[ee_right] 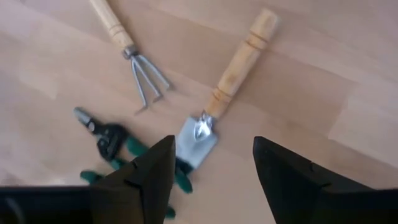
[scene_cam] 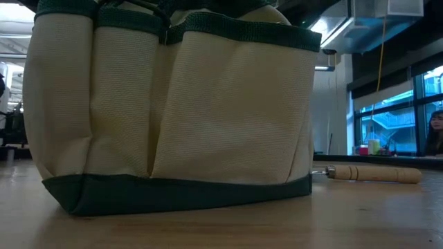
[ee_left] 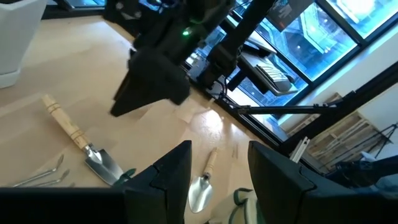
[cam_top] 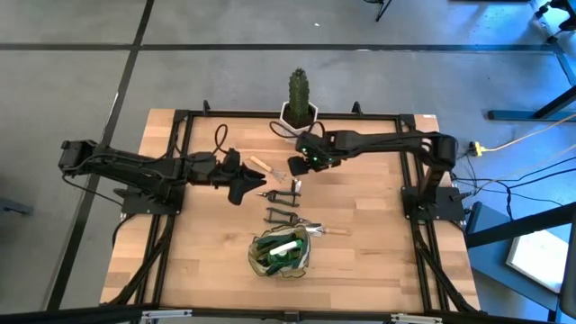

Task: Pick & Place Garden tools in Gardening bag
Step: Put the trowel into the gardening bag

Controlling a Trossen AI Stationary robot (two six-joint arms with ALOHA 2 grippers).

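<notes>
While the right gripper (ee_right: 211, 165) hovers with jaws apart over the wooden-handled metal trowel (ee_right: 227, 93) at tabletop (cam_top: 378, 261) centre, it should straddle the handle before closing. Left gripper (cam_top: 241, 182) waits parted at 9 o'clock; olive-and-tan fabric bag (cam_top: 281, 254) sits at 6 o'clock.

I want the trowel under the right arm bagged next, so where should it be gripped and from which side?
Grip the trowel by its wooden handle, coming straight down from above. It lies flat on the table, the handle is bare and apart from the fork, while green-handled shears crowd its blade end.
</notes>
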